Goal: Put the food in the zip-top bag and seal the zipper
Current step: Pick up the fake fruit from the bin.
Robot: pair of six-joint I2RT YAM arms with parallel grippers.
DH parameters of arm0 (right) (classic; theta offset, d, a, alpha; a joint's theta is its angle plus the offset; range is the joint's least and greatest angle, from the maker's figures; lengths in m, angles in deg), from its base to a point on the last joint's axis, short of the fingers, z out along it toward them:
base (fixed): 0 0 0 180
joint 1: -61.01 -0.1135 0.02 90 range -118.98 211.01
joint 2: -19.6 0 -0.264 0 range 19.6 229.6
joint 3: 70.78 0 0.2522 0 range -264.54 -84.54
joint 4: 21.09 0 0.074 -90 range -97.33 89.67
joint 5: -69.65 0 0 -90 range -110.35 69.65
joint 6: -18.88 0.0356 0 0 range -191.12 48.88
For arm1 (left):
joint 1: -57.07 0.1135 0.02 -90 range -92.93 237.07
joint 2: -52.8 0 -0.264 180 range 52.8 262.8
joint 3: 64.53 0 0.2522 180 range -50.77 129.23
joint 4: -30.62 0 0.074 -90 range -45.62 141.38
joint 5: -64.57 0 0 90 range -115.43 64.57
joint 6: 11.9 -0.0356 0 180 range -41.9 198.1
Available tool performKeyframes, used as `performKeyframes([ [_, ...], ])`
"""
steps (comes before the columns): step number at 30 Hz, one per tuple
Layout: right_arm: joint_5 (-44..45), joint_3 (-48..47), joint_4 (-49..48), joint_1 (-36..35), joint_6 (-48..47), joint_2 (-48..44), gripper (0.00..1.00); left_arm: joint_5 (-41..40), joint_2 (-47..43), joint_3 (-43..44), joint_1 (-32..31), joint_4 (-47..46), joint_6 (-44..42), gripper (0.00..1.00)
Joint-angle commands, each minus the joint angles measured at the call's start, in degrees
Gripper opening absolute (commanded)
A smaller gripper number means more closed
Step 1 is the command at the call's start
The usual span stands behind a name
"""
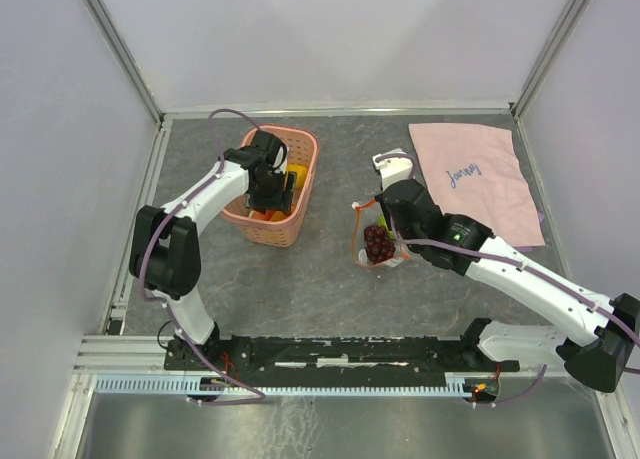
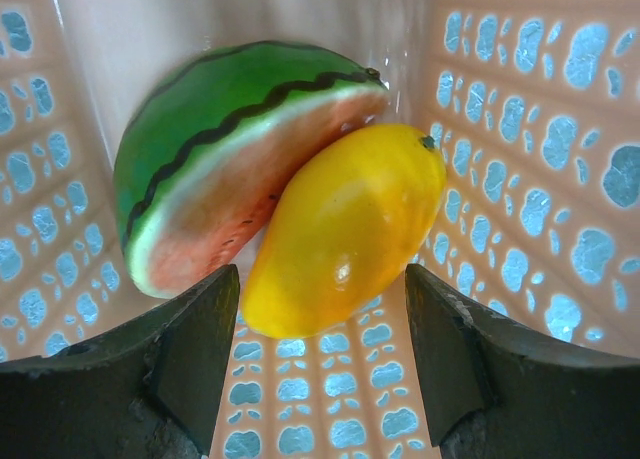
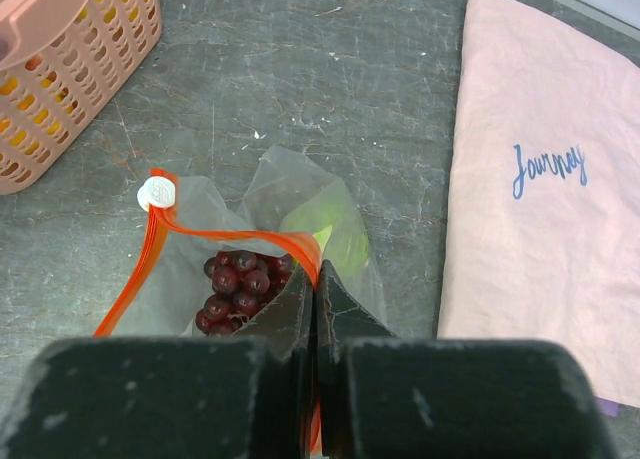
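Note:
My left gripper (image 2: 322, 329) is open inside the pink slotted basket (image 1: 300, 194), its fingers on either side of the near end of a yellow mango-shaped fruit (image 2: 345, 229). A green, red-white watermelon slice (image 2: 215, 159) leans beside the fruit. My right gripper (image 3: 316, 279) is shut on the red-orange zipper strip (image 3: 235, 239) of the clear zip-top bag (image 3: 300, 194), holding its mouth open. The dark purple grape bunch (image 3: 235, 284) and a green piece (image 3: 345, 244) lie inside the bag. The bag shows in the top view (image 1: 372, 241) at mid-table.
A pink cloth (image 1: 478, 179) with blue script lies at the back right, also in the right wrist view (image 3: 540, 199). The basket's corner (image 3: 70, 59) is left of the bag. A white slider (image 3: 156, 193) sits on the zipper's far end. Cage walls surround the table.

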State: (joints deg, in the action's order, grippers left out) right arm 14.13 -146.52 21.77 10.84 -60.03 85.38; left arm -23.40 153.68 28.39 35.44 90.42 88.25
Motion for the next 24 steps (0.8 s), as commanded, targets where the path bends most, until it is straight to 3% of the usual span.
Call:
performKeyframes([
  [1, 0.0, 0.0, -3.6, 0.2, 0.2, -1.4, 0.01, 3.2, -0.1, 2.3, 0.4, 0.8, -3.5, 0.74],
  [15, -0.8, 0.5, -4.0, 0.2, 0.6, -1.6, 0.01, 8.0, -3.3, 0.5, 1.0, 0.0, -3.8, 0.73],
  [24, -0.9, 0.8, -4.1, 0.2, 0.8, -1.6, 0.01, 8.4, 1.3, -0.6, 1.1, 0.8, -4.7, 0.7],
])
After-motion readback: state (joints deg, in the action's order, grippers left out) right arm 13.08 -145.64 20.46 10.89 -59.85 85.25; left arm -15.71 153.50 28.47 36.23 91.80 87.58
